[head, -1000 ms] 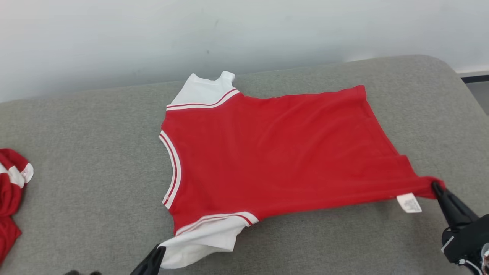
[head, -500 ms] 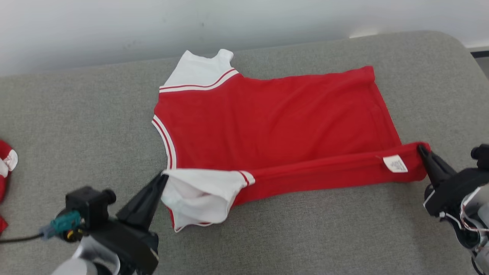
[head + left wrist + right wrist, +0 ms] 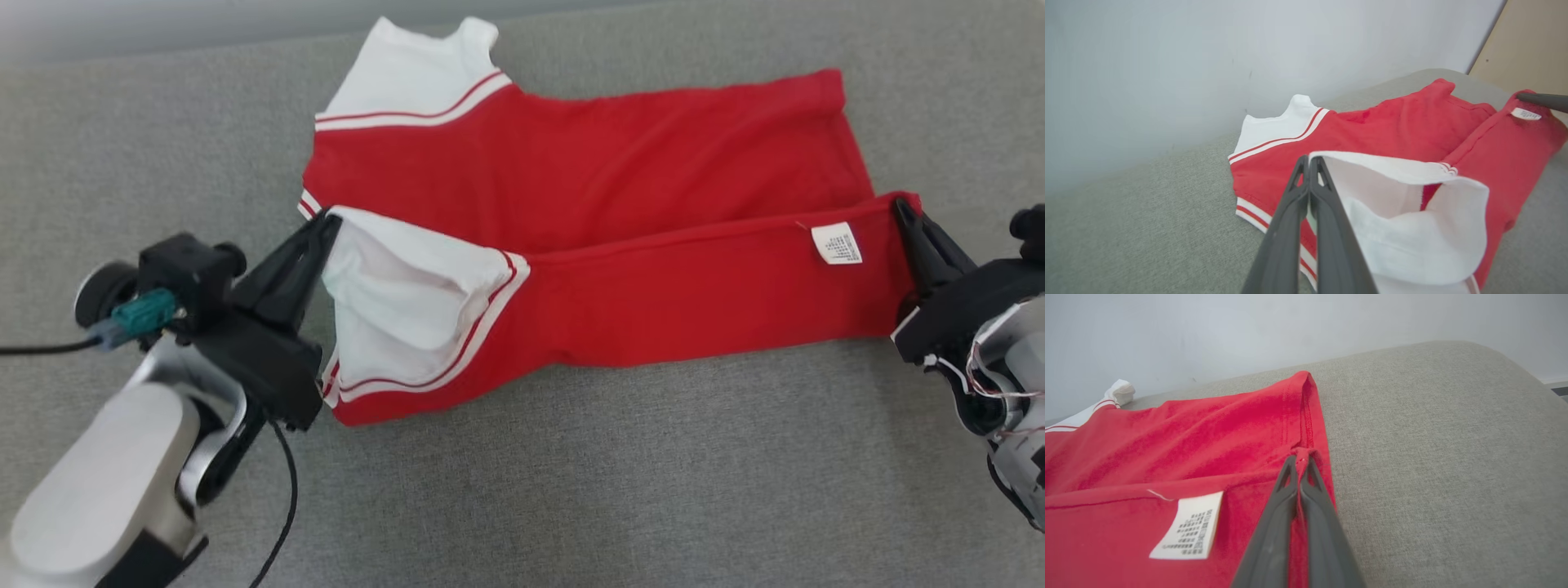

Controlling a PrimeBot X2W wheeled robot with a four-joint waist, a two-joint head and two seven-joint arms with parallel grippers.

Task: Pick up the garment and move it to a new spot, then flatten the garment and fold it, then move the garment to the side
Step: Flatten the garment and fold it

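Red-and-white garment (image 3: 571, 188) on grey fabric-covered bench (image 3: 571, 490), near side folded over; left end effector (image 3: 331, 219) pinching white sleeve (image 3: 392, 302); right end effector (image 3: 899, 205) pinching red hem corner (image 3: 882, 237); pale wall (image 3: 1147, 61) behind bench

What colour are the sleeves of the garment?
The sleeves are white, edged with red stripes; best in the head view.
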